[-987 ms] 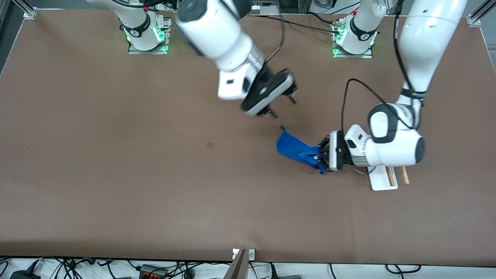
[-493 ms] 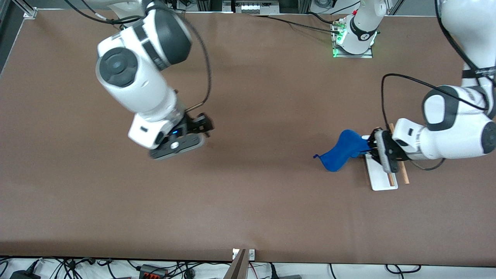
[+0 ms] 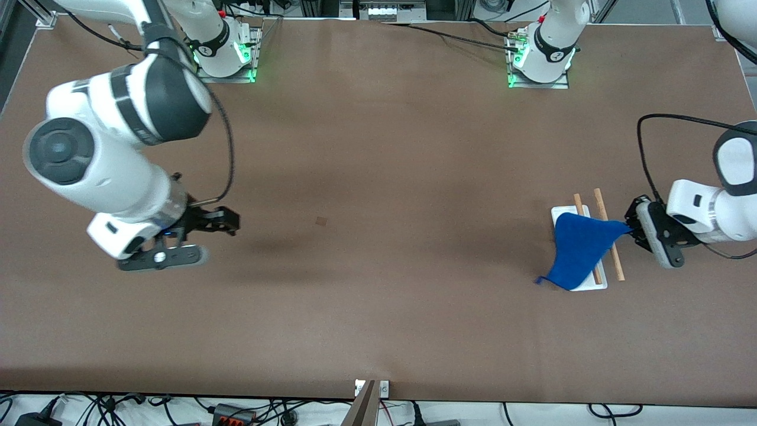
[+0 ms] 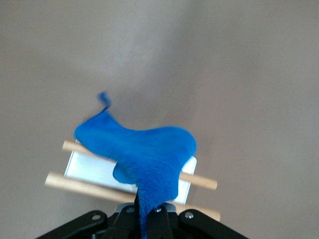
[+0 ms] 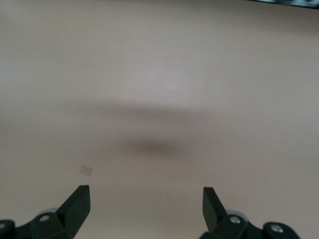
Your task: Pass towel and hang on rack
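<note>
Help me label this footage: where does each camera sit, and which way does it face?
Front view: high across the table, facing both bases; shows both arms, left gripper, right gripper.
Left wrist view: looks past its fingertips at the towel draped over the rack.
Right wrist view: open fingertips over bare table.
Shared by the front and left wrist views: towel, rack.

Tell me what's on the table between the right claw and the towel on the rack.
Only a small brown mark on bare table, in the front view, between right claw and towel, which the left claw grips.
</note>
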Robot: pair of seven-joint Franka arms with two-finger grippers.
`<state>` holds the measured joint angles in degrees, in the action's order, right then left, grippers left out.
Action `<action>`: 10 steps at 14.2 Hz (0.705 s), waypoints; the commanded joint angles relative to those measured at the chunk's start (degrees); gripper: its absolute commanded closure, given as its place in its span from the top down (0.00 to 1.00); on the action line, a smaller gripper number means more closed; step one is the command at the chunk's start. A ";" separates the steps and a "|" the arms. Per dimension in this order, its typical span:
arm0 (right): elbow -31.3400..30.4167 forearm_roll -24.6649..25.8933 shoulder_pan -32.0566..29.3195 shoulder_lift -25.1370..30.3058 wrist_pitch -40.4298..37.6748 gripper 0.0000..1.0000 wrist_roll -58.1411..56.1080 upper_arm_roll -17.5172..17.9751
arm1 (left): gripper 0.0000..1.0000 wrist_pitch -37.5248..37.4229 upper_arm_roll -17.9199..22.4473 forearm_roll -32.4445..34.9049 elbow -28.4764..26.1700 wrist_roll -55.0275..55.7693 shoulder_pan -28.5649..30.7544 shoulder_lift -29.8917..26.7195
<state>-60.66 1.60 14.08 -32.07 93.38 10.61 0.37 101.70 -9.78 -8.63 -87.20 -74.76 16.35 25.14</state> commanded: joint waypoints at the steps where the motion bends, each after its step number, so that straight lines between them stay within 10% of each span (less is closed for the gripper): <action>1: -2.17 0.42 -1.50 3.41 -0.57 1.00 0.64 -3.70 | 0.01 -1.06 -0.59 2.91 1.24 -3.18 2.54 2.01; 10: -13.96 -0.55 -14.16 16.07 -2.58 1.00 -10.70 -3.53 | 0.01 2.70 -0.68 5.64 1.77 -10.14 9.40 7.02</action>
<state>-72.02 1.46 1.04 -19.37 91.99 1.17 -4.49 102.77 -9.70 -3.51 -87.09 -83.24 24.55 30.50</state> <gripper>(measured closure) 0.000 0.974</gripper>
